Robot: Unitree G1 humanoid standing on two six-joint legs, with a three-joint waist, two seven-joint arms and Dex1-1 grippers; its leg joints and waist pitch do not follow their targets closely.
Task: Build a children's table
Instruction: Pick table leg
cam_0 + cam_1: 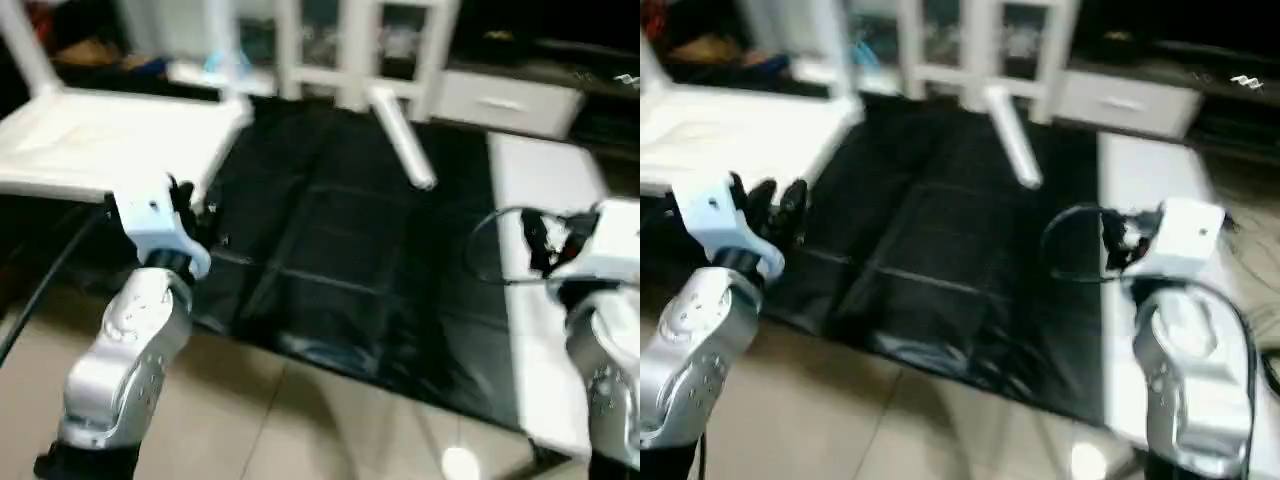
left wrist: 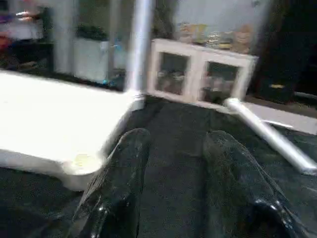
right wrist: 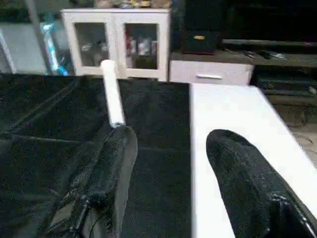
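Note:
The children's table's white tabletop (image 1: 110, 140) lies on the black mat at the left, and a round socket (image 2: 81, 161) shows at its near corner. One white leg (image 2: 138, 49) stands upright at its far right corner and another (image 1: 25, 45) rises at the far left. A loose white tube leg (image 1: 400, 140) lies on the mat (image 1: 340, 260) in the middle, toward the back. My left gripper (image 1: 185, 200) hovers open just off the tabletop's near right corner, holding nothing. My right gripper (image 3: 171, 136) is open and empty over the mat's right edge, short of the loose leg (image 3: 113, 99).
A flat white panel (image 1: 545, 190) lies along the mat's right side, under my right arm. A white glass-door cabinet (image 3: 119, 42) and a low drawer unit (image 1: 505, 100) stand at the back. Beige floor tiles (image 1: 300, 420) lie in front of the mat.

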